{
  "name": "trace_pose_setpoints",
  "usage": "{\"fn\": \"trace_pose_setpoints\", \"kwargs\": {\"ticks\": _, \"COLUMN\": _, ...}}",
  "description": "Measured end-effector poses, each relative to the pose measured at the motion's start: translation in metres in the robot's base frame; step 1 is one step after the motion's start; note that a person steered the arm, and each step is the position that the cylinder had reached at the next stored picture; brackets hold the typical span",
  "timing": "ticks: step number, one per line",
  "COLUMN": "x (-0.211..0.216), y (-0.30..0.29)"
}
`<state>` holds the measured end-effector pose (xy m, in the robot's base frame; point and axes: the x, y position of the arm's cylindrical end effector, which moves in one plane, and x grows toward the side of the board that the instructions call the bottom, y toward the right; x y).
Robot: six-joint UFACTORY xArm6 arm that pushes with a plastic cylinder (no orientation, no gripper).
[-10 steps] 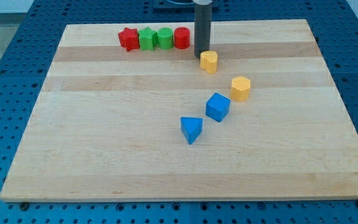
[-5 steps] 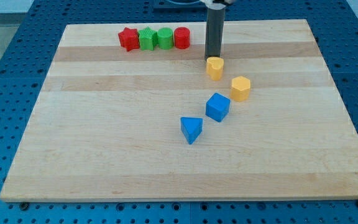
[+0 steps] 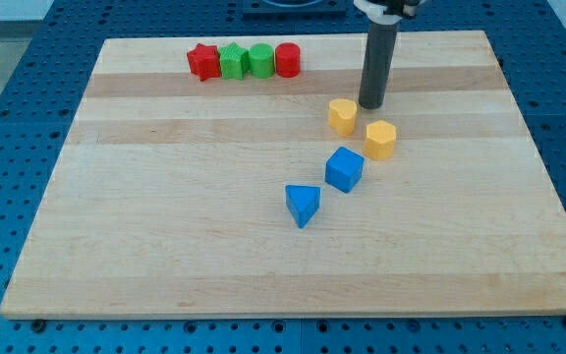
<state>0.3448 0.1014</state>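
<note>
My tip (image 3: 371, 106) rests on the wooden tabletop (image 3: 165, 216), upright under the dark rod (image 3: 377, 64), and it carries no fingers, so nothing is clenched or grasped. It sits just beside two yellow blocks: the rounded yellow block (image 3: 342, 116) lies at about eight o'clock from the tip, very near it though I cannot tell whether they touch, and the yellow hexagonal block (image 3: 380, 140) lies at about five o'clock, a little apart. The two yellow blocks are close to each other with a narrow gap between them. At seven o'clock from the hexagonal block stands the blue cube (image 3: 344, 169), and farther along the same line, at seven o'clock again, the blue triangular block (image 3: 303, 205), the pair near but not touching. Well apart, at about ten o'clock from the tip along the view's top edge, four blocks stand in a tight row touching side by side: the red star (image 3: 202, 61), the green block (image 3: 233, 61) of uncertain shape, the green cylinder (image 3: 260, 60) and the red cylinder (image 3: 287, 60). A blue perforated surface (image 3: 8, 147) surrounds the board.
</note>
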Motion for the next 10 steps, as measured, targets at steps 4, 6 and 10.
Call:
{"fn": "trace_pose_setpoints", "kwargs": {"ticks": 4, "x": 0.033, "y": 0.000}}
{"fn": "trace_pose_setpoints", "kwargs": {"ticks": 6, "x": 0.033, "y": -0.003}}
{"fn": "trace_pose_setpoints", "kwargs": {"ticks": 10, "x": 0.033, "y": -0.014}}
